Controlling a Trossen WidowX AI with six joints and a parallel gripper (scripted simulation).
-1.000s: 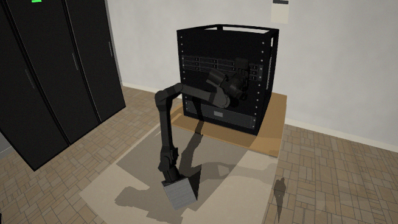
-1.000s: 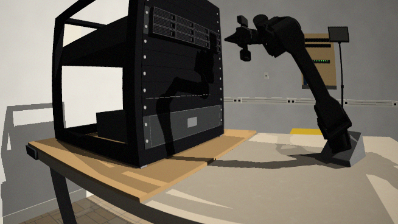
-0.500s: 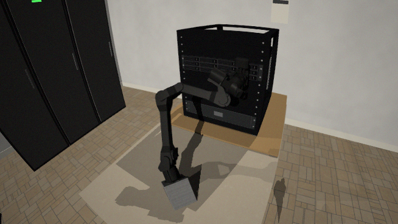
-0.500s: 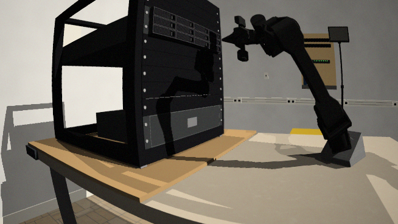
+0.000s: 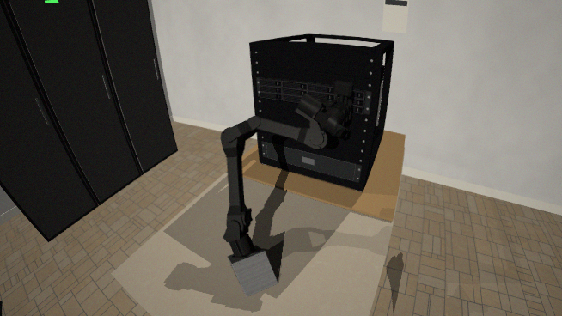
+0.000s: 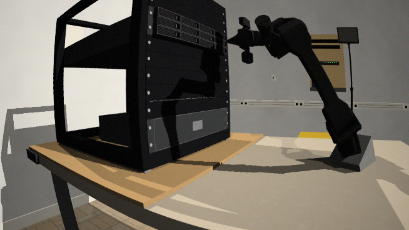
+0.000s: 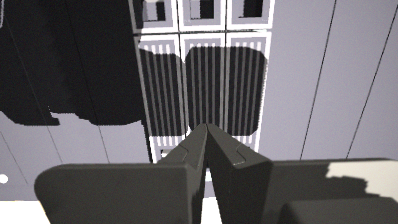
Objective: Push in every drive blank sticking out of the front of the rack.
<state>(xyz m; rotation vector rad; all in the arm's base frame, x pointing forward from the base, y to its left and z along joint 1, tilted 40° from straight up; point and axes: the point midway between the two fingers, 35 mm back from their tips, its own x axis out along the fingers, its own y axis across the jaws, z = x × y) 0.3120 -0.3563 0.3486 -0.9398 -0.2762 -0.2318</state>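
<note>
- Exterior view: the rack (image 5: 311, 124) (image 6: 137, 94) stands upright on the wooden board at one end of the desk (image 5: 344, 275) (image 6: 266, 194), its front lower corner set in from the board's near corner.
- The claw (image 6: 229, 40) (image 7: 205, 130) is fully closed, holding nothing, pointing at the drive bank (image 5: 292, 91) (image 6: 187, 27) (image 7: 205, 85).
- The arm's base (image 5: 254, 274) (image 6: 366, 154) sits away from the board's edge.

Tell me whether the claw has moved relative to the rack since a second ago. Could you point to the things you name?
Yes, slightly: in the exterior view, the claw (image 5: 347, 103) (image 6: 228, 41) (image 7: 205, 130) has shifted left, toward the rack (image 5: 368, 129) (image 6: 139, 94) (image 7: 295, 75), its tip now overlapping the front's far edge.
</note>
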